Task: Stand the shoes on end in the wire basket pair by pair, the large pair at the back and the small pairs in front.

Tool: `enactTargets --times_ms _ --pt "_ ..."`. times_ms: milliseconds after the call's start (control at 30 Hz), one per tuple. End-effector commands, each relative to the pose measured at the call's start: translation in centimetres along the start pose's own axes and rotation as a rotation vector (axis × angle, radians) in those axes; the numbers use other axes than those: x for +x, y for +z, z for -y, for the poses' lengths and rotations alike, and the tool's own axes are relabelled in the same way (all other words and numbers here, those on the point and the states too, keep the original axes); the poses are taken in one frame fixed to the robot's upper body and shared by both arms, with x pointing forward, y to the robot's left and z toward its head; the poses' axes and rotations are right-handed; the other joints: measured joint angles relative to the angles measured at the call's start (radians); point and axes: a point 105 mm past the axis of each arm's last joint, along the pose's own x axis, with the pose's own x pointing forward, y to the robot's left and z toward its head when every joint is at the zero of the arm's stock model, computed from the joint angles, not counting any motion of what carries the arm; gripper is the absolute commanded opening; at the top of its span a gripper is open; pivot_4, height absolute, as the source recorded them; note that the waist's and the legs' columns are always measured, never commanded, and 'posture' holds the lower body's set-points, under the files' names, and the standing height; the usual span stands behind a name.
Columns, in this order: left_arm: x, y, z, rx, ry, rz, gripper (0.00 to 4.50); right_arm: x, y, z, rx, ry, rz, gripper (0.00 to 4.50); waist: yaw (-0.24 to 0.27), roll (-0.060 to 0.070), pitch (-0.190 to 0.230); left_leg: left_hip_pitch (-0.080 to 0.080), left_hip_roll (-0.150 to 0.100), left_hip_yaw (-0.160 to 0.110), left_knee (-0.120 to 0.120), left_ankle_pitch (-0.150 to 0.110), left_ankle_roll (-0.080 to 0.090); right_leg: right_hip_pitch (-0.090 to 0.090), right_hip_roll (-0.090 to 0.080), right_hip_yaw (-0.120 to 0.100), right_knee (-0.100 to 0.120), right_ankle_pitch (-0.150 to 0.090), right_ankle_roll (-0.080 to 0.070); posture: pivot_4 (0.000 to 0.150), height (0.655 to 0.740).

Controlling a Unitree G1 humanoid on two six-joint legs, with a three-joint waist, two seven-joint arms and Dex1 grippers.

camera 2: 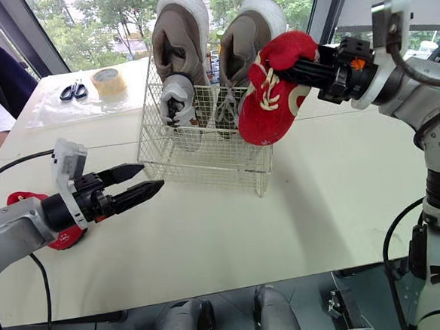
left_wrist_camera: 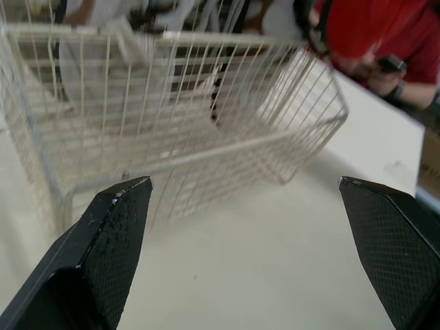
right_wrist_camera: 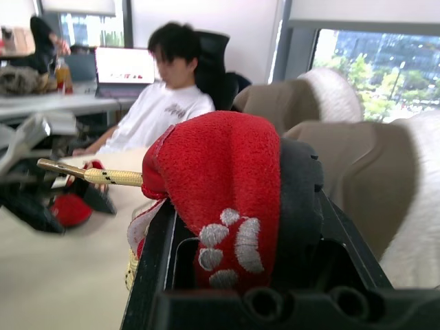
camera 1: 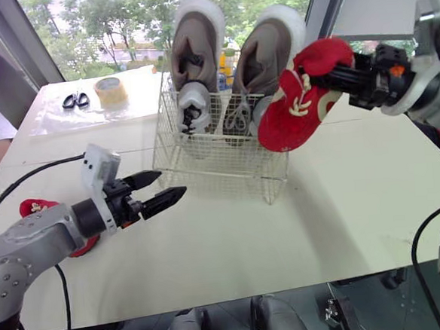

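**Red shoe in the air at the basket's front corner**

We're watching the small red fabric shoe with cream laces point(camera 1: 297, 103). It hangs toe-down above the white table point(camera 1: 300, 227), at about 2 o'clock from the white wire basket point(camera 1: 220, 165), just over its front right rim. The right gripper point(right_wrist_camera: 234, 234) is clamped on the shoe's heel and carries nothing else.

Behind it, at 12 o'clock in the basket, the two large grey-brown sneakers with white soles point(camera 1: 193, 53) already stand on end. The strip in front of the small grey pair looks free for the red pair.

Here is what worries us. The toe sits close to the rim and to the right-hand sneaker, so a descent that drifts toward 12 o'clock could knock that sneaker over. A low toe could catch the wire and drag the light basket. The loose lace could also snag in the mesh.

Down at 8 o'clock the second red shoe point(camera 1: 36, 206) lies on the table, partly hidden by the left arm. A careless swing there could sweep it off.

The left gripper point(camera 1: 171, 182) points at the basket's front left corner from 8 o'clock. Its fingers are spread wide, holding nothing and touching nothing.

Far off at 11 o'clock lie black-handled scissors point(camera 1: 75, 100) and a tape roll point(camera 1: 111, 92).
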Motion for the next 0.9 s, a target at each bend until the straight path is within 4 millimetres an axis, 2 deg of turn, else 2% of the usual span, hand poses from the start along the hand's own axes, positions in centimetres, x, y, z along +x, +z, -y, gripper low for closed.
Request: enactTargets --times_ms 33,200,367,500,633,733,867,900 --pt "0.8 0.0 2.1 0.003 -0.088 0.035 4.43 0.4 0.1 -0.9 -0.066 0.018 0.012 1.05 0.004 0.000 0.000 0.000 0.000 0.000 0.000 0.000 0.000 0.000 -0.001 0.000 0.000 0.000 0.000 0.150 0.7400" --pt "1.7 -1.0 2.8 -0.092 -0.096 0.073 4.43 1.2 -2.5 -1.4 -0.120 0.038 -0.053 1.05 0.009 0.000 0.000 0.000 0.000 0.000 0.001 0.000 0.000 0.000 -0.001 0.000 0.000 0.000 0.000 0.150 0.7400" --pt "1.9 -3.4 3.5 -0.140 -0.093 0.021 4.43 1.8 -4.8 -1.2 -0.183 0.052 -0.101 1.05 0.010 0.000 0.000 0.002 -0.001 0.000 0.001 0.000 0.000 0.002 -0.001 0.000 0.001 0.000 0.000 0.150 0.7400" --pt "1.7 -4.4 3.7 -0.154 -0.094 -0.008 4.43 1.8 -5.6 -1.6 -0.171 0.094 -0.106 1.05 0.011 -0.001 -0.001 0.003 -0.001 0.000 0.002 0.000 0.000 0.004 0.000 0.000 0.001 0.000 0.000 0.150 0.7400" --pt "1.3 -4.6 3.2 -0.164 -0.075 -0.006 4.43 1.6 -6.3 -1.7 -0.160 0.120 -0.123 1.05 0.012 -0.001 -0.001 0.002 -0.001 0.000 0.002 0.000 0.000 0.003 -0.001 0.000 0.001 0.000 0.000 0.150 0.7400" --pt "1.2 -4.6 3.0 -0.167 -0.071 -0.008 4.50 1.4 -6.9 -1.7 -0.158 0.123 -0.137 2.34 0.012 -0.001 -0.001 0.003 -0.001 -0.001 0.002 0.000 0.000 0.004 -0.001 0.000 0.001 0.000 0.000 0.150 0.7400" --pt "1.2 -4.6 2.9 -0.165 -0.071 -0.012 4.50 1.1 -7.3 -1.4 -0.156 0.109 -0.145 4.32 0.010 -0.001 -0.001 0.003 -0.001 0.000 0.002 0.000 0.000 0.003 -0.001 0.000 0.001 0.000 0.000 0.150 0.7400" --pt "1.2 -4.6 2.8 -0.164 -0.070 -0.014 4.50 1.1 -7.2 -1.3 -0.160 0.101 -0.144 4.45 0.010 -0.001 -0.001 0.003 -0.001 0.000 0.002 0.000 0.000 0.003 -0.001 0.000 0.001 0.000 0.000 0.150 0.7400"
